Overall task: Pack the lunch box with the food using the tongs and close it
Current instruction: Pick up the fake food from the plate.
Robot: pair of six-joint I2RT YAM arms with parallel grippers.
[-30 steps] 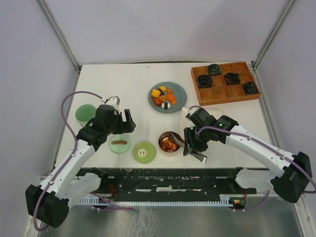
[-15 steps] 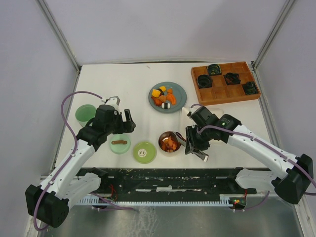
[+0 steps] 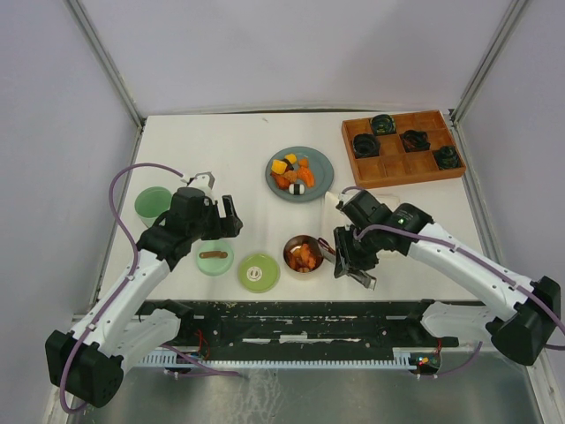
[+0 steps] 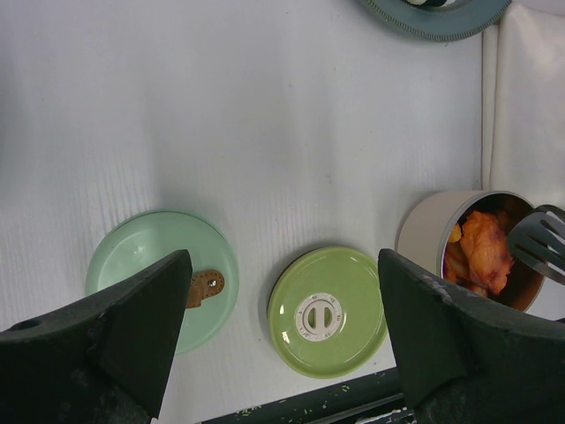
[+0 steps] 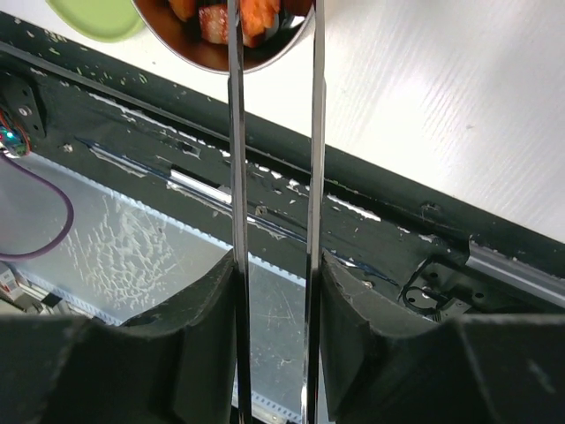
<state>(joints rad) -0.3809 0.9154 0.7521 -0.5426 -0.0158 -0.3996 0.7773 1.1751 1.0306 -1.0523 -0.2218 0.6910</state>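
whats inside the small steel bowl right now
Orange and red-brown food pieces lie in the steel bowl, with the tongs tip over them at the rim. The bowl's bottom and any pieces underneath are covered.

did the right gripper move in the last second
Yes, slightly: the right gripper has drifted rightward, drawing the tongs back toward the steel bowl's right rim.

White table [image 3: 221,141] bears plate [image 3: 324,167]; wooden tray [image 3: 391,166]; steel bowl [image 3: 289,250]; canister [image 3: 152,205]; mint lid [image 3: 222,263]; lime lid [image 3: 259,273].
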